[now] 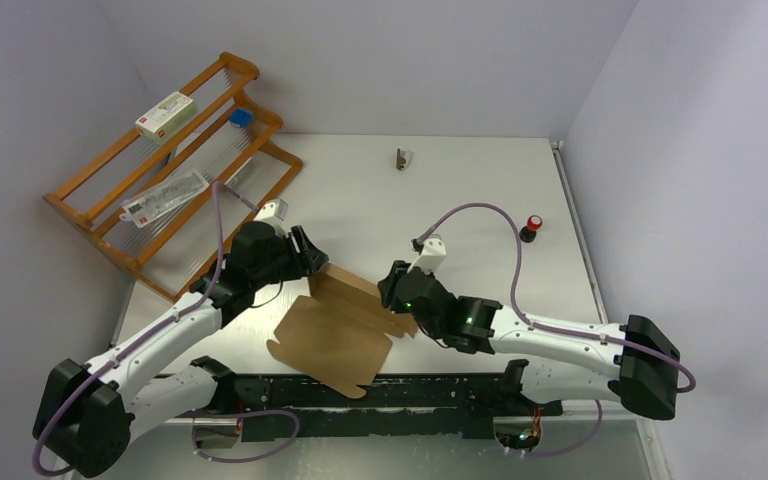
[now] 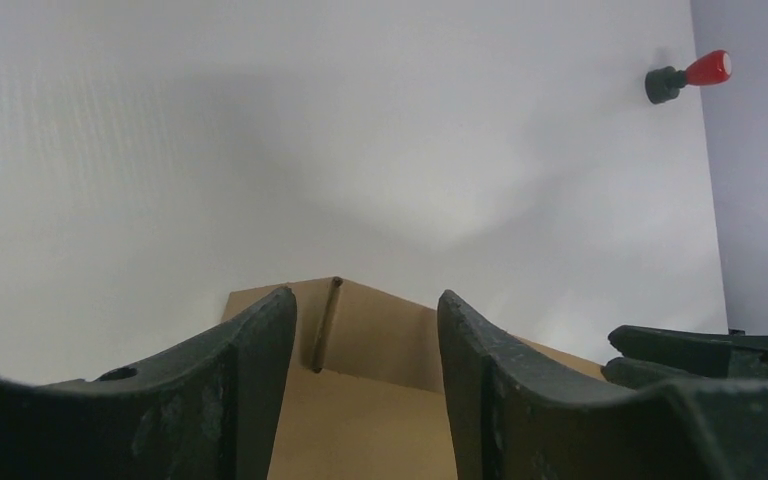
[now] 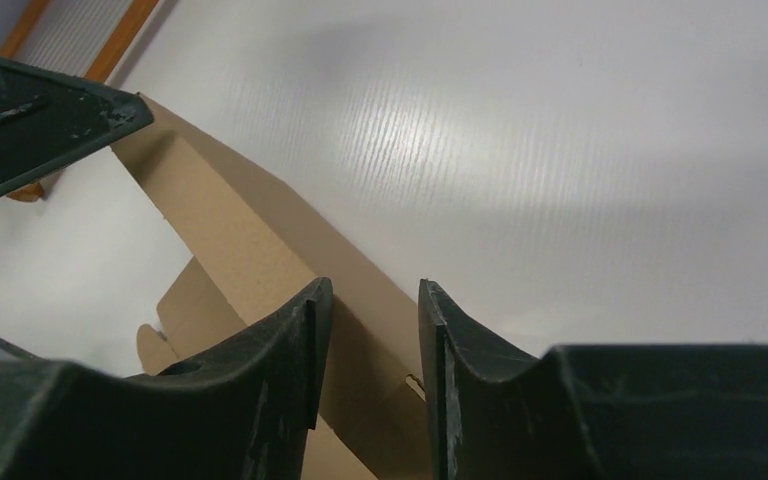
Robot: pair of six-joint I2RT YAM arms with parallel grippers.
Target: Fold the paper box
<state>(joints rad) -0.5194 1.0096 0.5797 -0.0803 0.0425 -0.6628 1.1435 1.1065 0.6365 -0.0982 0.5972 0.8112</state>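
Currently | box [image 1: 332,338]: base flat, far wall raised | left hand [image 1: 311,259]: half-open astride wall corner, nothing clamped | right hand [image 1: 391,289]: part-open astride other end, likely propping wall upright

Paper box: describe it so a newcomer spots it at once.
On the white table, look toward the near edge, between the left gripper and the right gripper. The paper box is a brown cardboard sheet lying flat, its far flap raised. Nothing else there is brown cardboard.
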